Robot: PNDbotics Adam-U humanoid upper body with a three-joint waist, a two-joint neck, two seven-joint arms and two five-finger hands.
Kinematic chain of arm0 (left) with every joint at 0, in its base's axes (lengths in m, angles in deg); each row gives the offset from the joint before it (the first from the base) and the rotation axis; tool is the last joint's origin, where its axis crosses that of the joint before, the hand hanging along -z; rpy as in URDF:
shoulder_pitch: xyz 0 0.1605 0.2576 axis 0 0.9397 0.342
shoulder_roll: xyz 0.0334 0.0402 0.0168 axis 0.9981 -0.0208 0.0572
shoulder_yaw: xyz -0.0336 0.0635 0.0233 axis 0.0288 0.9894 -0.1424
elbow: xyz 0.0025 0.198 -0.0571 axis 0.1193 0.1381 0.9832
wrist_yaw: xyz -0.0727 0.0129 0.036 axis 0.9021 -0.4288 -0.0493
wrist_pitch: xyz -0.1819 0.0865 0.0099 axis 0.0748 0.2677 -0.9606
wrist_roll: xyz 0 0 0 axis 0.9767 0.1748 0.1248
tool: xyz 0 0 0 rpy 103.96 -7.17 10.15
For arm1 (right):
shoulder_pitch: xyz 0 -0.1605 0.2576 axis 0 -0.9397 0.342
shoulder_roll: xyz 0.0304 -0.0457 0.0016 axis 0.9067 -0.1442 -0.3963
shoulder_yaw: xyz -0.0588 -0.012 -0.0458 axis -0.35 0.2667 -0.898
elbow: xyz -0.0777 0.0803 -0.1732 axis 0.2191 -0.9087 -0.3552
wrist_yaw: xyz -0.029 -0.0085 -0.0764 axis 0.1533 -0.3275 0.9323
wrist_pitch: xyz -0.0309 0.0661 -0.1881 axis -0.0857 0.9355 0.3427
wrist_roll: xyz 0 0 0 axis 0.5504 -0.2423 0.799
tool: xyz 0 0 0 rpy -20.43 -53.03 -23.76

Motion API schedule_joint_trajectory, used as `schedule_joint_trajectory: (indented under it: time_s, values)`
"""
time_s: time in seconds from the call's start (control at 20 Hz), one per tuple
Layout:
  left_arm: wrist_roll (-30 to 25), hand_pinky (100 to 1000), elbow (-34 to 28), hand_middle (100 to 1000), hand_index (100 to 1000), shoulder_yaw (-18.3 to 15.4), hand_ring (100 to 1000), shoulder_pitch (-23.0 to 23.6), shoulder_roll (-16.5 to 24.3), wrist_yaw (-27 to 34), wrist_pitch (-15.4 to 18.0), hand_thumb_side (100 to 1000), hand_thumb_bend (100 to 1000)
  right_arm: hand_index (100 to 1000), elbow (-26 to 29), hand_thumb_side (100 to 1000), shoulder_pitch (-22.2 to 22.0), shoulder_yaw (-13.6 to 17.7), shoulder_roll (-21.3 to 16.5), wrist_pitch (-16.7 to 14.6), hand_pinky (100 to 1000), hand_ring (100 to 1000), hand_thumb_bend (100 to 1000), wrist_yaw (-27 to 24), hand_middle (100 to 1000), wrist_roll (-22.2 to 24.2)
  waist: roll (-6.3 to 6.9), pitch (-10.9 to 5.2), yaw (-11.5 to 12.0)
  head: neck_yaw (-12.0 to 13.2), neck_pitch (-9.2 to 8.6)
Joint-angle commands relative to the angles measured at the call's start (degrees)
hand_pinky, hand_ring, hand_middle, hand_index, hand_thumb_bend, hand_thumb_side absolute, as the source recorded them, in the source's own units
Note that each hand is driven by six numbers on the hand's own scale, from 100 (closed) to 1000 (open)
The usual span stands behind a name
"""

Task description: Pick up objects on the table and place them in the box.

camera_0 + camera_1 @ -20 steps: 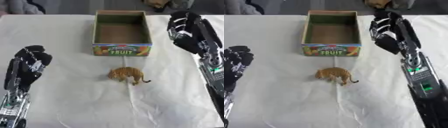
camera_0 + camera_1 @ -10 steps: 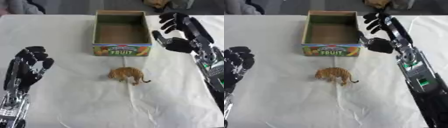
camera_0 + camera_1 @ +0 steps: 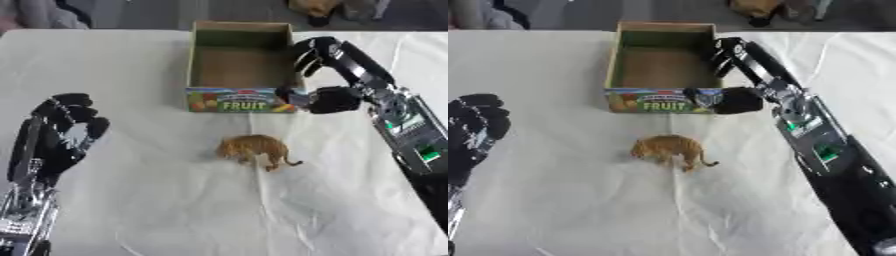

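While both hands hang over the table, the scene reads so:
Right hand: beside the box's right wall, fingers spread, thumb near the front corner.
Left hand: low left, fingers relaxed, holding nothing.
Tiger: standing on the cloth, just before the box.
Box: open, nothing seen inside.

Open bench all round your tiger, so you can come at it from either side. Your right hand crowds the box at its right wall; the box mouth is open above.
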Motion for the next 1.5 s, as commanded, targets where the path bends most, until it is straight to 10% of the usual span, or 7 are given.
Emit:
schedule_joint_trajectory:
  time_s: [0.05, 1.5]
  values:
    - [-0.2, 637, -1.2, 593, 677, 0.0, 612, -0.6, 0.5, -0.3, -0.1, 463, 814, 795, -1.3, 314, 1.4, -1.0, -0.6, -0.5, 610, 662, 424, 0.7, 678, 1.5, 0.11, -0.91, 0.2, -0.2, 0.33]
    - [-0.6, 638, -1.2, 594, 680, 0.0, 612, -0.4, 0.6, -0.3, 0.0, 469, 811, 795, -10.5, 352, 1.8, -5.7, 0.2, -5.6, 626, 674, 416, 4.6, 685, 8.0, -0.45, -0.72, 0.3, 0.0, 0.33]
